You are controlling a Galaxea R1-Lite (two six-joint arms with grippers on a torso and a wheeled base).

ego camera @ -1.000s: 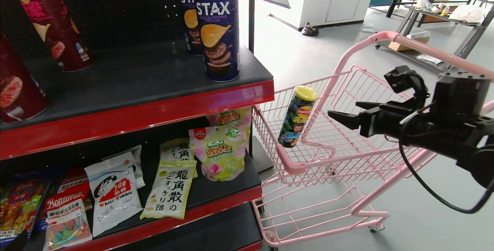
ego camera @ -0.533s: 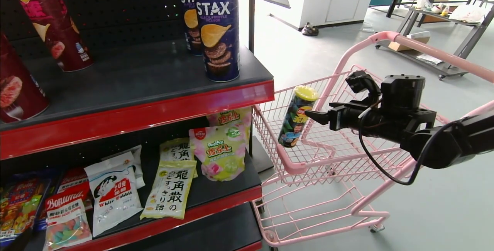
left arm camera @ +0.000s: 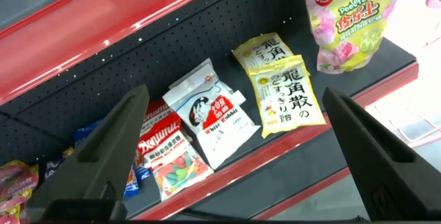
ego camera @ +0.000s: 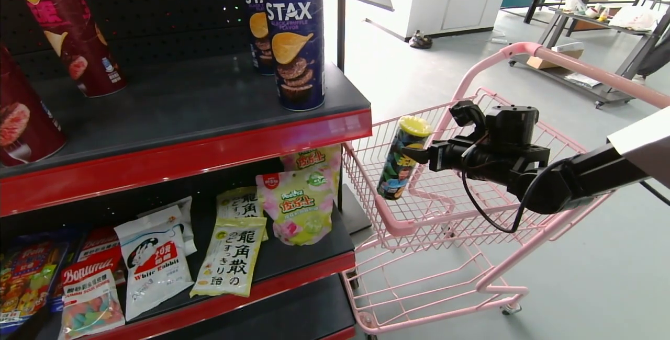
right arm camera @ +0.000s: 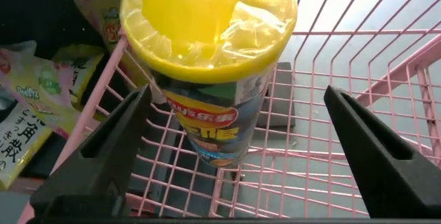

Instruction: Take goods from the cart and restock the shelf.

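The right gripper (right arm camera: 236,93) has its fingers (right arm camera: 110,162) spread wide, framing a yellow-lidded cylindrical chip can (right arm camera: 207,45) without clasping it. The can stands tilted in the front corner of the pink wire cart (ego camera: 398,225), beside the black, red-edged shelf (ego camera: 183,99). The left gripper (left arm camera: 236,93), also spread and holding nothing, hangs before snack bags (left arm camera: 282,93) on a lower tier.

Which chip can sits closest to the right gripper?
The yellow-lidded can leaning in the pink cart corner, right at the open right gripper. The dark blue cans and maroon cans stand on the upper shelf, well away.
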